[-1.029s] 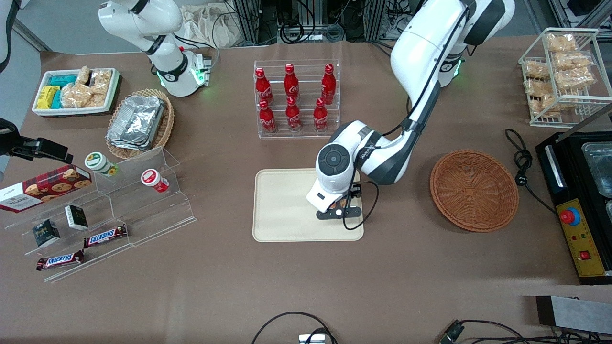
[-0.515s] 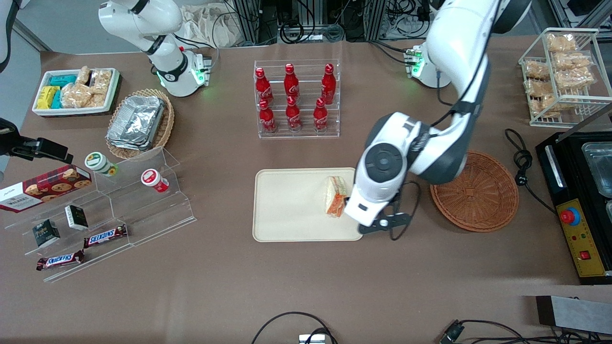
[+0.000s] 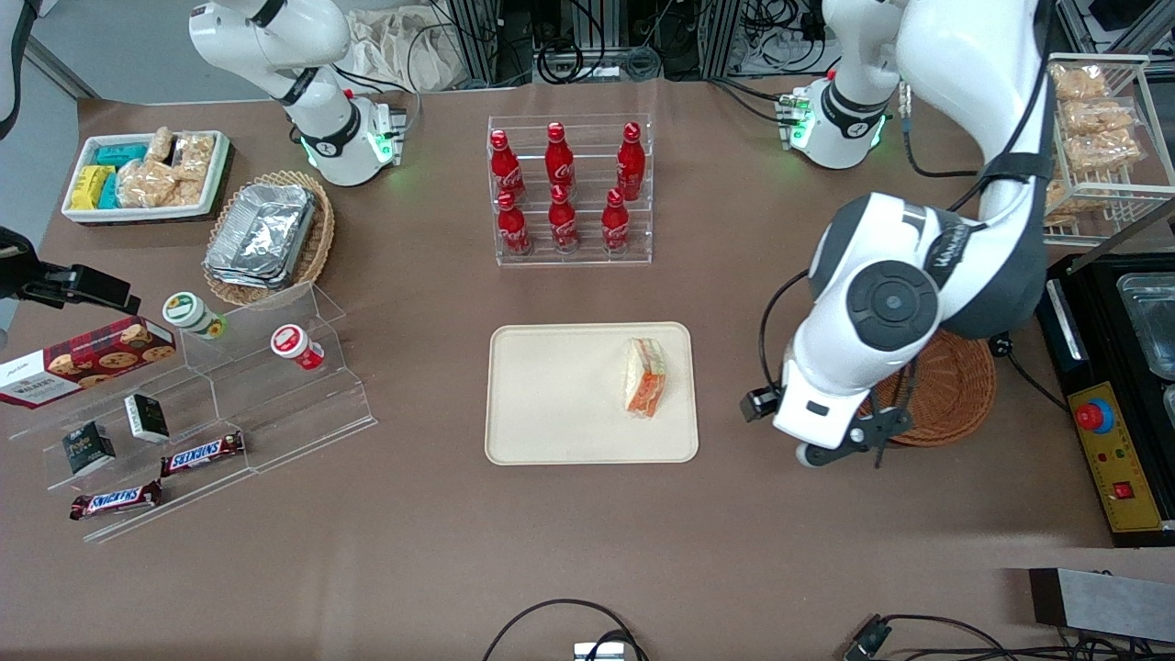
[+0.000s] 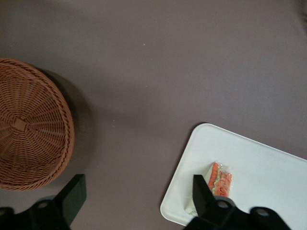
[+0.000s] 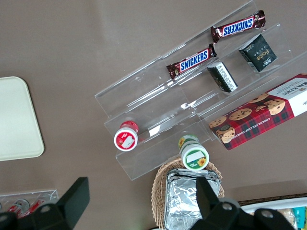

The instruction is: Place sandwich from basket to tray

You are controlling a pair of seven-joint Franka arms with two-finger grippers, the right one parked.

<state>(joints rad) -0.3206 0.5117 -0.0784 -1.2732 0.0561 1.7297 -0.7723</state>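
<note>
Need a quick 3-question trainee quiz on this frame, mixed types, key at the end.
1. True or false: the sandwich lies on the tray.
2. What is inside the round basket? A) the sandwich B) nothing C) a bottle
3. Fill in: the pincer hangs with fingers ____, above bare table between basket and tray.

Key: 1 true; 2 B; 3 open.

Brown table [image 3: 587, 551]; grey floor [image 3: 110, 46]; metal framing [image 3: 477, 37].
</note>
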